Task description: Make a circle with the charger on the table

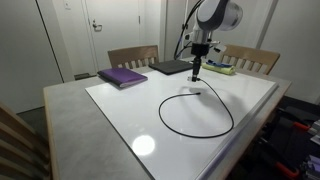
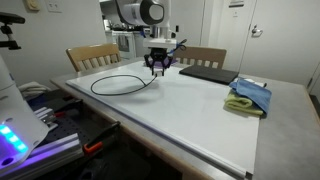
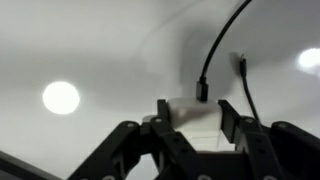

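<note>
Here, one charger (image 1: 161, 112) loops on the table (image 1: 70, 110), two plug ends (image 3: 201, 90) before the single gripper (image 3: 194, 105), jaws holding the white charger block.

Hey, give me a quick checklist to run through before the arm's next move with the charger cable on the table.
1. Gripper holding the white charger block: ok.
2. Charger lies in a loop on the table: ok.
3. Plug ends meet to close the loop: not ok; the wrist view shows a gap between them.
4. Loop lies apart from the laptop and purple book: ok.
5. Loop truly round: cannot tell; it looks oval in both exterior views.
</note>
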`<state>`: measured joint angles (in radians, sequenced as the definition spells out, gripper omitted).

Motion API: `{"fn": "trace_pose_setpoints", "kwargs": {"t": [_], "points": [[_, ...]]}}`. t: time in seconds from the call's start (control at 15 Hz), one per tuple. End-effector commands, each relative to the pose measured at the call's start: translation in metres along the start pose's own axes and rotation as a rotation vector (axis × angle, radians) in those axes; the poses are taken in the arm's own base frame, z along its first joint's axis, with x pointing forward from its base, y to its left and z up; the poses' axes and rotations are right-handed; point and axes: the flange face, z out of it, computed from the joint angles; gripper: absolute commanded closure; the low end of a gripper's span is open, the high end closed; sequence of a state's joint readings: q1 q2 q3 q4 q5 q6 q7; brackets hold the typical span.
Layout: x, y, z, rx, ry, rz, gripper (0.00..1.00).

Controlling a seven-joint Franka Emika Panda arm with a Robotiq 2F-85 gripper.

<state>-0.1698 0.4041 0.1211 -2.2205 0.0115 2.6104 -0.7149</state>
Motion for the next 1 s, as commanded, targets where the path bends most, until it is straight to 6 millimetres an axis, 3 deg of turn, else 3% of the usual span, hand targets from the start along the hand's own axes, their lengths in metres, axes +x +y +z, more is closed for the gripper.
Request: {"fn": "trace_pose_setpoints", "kwargs": {"t": [0.0, 0.13, 0.2, 0.53, 0.6, 0.93], "points": [[0.0062, -0.0057, -0.0057, 0.065, -0.007, -0.189, 0.73], [0.0063, -0.0124, -0.0019, 0.106, 0.001, -0.293, 0.73], [0.0076, -0.0115, -0.0004, 0.064, -0.009, -0.209, 0.48], [0.0082, -0.0147, 0.0005, 0.086, -0.005, -0.276, 0.48], [0.0082, -0.0148, 0.0006, 0.086, -0.005, -0.276, 0.73], [0.0139, -0.0106, -0.0079, 0.04, -0.099, -0.527, 0.73]]}}
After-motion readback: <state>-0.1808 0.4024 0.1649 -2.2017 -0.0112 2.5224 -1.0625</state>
